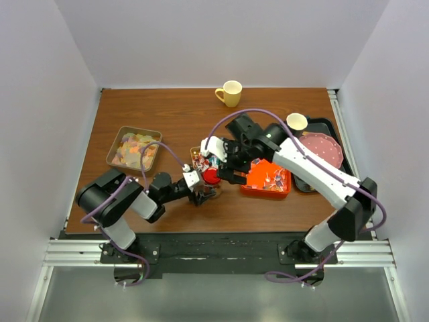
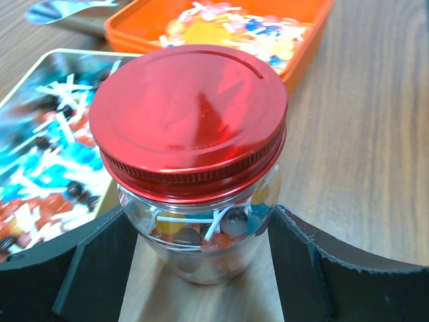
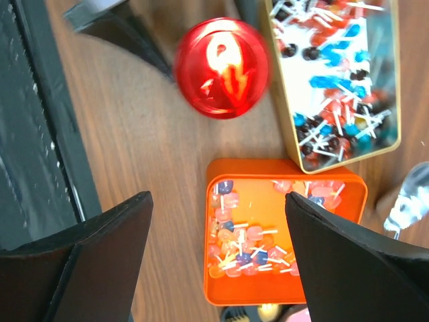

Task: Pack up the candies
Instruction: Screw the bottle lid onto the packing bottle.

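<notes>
A: Left claw (image 2: 201, 216) was clamped on the red-lidded clear glass jar (image 2: 191, 114) holding candies (image 2: 201, 231); right claw (image 3: 218, 201) hung with jaws apart.
B: Caution: a loose grip could tip it onto the desk (image 2: 362, 134).

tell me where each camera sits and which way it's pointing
Top external: above and behind the bases, looking down on the table; left arm and right arm show.
Left wrist: low, facing the red-lidded jar held between the left fingers.
Right wrist: high, looking down on the orange tray; the right fingers frame it.
All three share jar and tray.
</notes>
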Action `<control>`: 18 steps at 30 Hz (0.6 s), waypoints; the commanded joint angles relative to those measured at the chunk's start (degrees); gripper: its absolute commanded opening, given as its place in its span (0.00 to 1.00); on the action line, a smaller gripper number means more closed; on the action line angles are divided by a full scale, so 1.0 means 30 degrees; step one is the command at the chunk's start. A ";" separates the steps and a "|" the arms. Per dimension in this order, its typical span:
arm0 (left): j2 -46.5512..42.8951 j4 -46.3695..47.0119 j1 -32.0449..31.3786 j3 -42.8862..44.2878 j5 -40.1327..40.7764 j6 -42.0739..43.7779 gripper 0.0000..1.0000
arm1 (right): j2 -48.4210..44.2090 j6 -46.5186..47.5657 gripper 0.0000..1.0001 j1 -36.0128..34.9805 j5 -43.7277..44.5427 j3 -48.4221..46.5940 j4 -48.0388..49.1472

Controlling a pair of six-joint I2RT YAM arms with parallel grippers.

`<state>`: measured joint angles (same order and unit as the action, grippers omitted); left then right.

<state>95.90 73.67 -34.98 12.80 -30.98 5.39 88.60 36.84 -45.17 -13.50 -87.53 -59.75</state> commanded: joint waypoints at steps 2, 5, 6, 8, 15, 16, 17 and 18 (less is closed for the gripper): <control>0.0728 -0.0446 -0.1169 -0.0047 -0.0014 0.1571 0.14 | -0.0588 -0.1615 0.84 0.0905 -0.0569 0.0788 0.3246; 0.1516 0.0547 -0.1434 0.0099 -0.0044 0.1721 0.44 | -0.0178 -0.1529 0.84 0.1110 -0.0687 0.0845 0.3186; 0.1811 0.1624 -0.1464 0.0099 0.0275 0.1604 0.53 | -0.0119 -0.1557 0.84 0.1255 -0.0774 0.1019 0.3245; 0.2774 0.2684 -0.1464 0.0099 0.0483 0.1135 0.68 | -0.0147 -0.1557 0.84 0.1519 -0.1183 0.1196 0.3479; 0.6001 0.6263 -0.2020 0.0830 0.0774 0.0547 0.74 | -0.1055 0.0198 0.84 0.2077 -0.2443 0.2747 0.3597; 0.6177 0.6264 -0.2195 0.0977 0.0864 0.0722 0.74 | -0.1143 0.0607 0.85 0.2135 -0.2560 0.2808 0.3568; 0.6440 0.6293 -0.2255 0.1036 0.0952 0.0811 0.74 | -0.1115 0.0785 0.85 0.2194 -0.2736 0.2837 0.3568; 0.6558 0.6351 -0.2313 0.1182 0.0952 0.0841 0.74 | -0.1085 0.0931 0.85 0.2194 -0.2824 0.2808 0.3539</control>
<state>109.51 86.17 -40.62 18.00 -30.96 4.58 87.96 35.99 -39.11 -18.06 -79.35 -50.59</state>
